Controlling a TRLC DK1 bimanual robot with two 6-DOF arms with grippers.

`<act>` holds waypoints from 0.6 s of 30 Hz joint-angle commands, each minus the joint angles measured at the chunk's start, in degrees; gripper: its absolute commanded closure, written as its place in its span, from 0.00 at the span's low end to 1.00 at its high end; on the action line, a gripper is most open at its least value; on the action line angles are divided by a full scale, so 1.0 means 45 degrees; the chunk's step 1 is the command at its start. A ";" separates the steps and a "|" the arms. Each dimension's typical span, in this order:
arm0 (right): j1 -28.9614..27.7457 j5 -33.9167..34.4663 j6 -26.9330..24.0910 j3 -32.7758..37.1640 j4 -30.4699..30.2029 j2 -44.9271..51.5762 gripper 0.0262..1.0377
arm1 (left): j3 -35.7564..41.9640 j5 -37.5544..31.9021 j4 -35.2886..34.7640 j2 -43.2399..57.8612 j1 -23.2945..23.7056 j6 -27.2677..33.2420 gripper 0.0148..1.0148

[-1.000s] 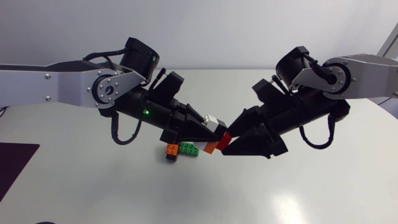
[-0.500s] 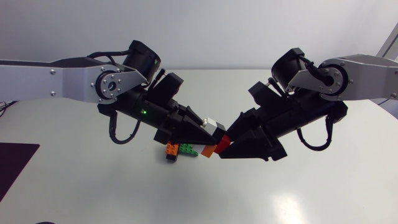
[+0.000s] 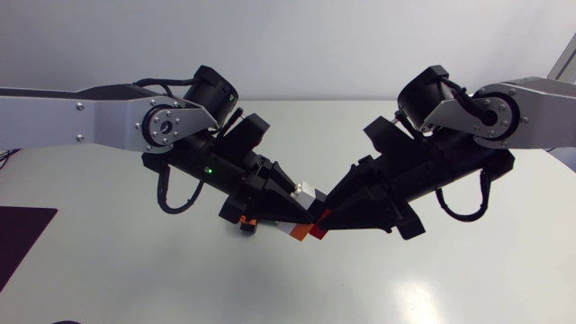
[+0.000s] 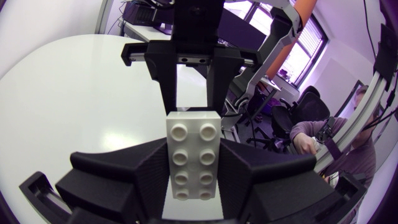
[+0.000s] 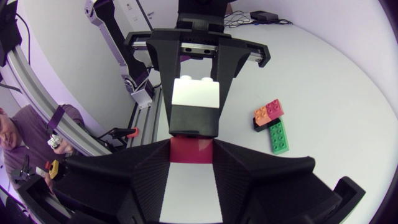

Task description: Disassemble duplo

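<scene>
Closest in, seen from the right wrist, the right gripper (image 5: 191,146) is clenched on a red brick (image 5: 191,150), one finger on each side. That brick is the near end of a short Duplo stack held up between the two arms. Just ahead of it sits a dark piece (image 5: 194,121) whose colour I cannot make out. Past that is a white brick (image 5: 197,93), and the left gripper (image 4: 194,149) grasps it from the opposite side, its fingers pressed to both long flanks of the brick

The head view shows both grippers tip to tip above the table (image 3: 468,270), with an orange brick (image 3: 293,231) showing at the lower edge of the stack, beside the red one. No gap shows anywhere along the stack, so I judge this pull is set up but not finished: the parts are gripped at both ends and still joined

Farther off, on the tabletop ahead of the right gripper, lies a small cluster (image 5: 272,123) of an orange-and-red piece, a green brick (image 5: 278,137) and a dark bit at their corner. They are touching and look still attached. From above, the cluster is mostly hidden under the left gripper

Judging from this, the job is partway at best: the held stack needs snapping apart, and the cluster on the table needs separating after that
</scene>
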 commanded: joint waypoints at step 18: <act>-0.0955 0.2293 -0.0104 -0.1650 0.0641 -0.0630 0.72 | -0.0027 -0.1134 -0.0227 -0.1250 0.0411 0.0399 0.80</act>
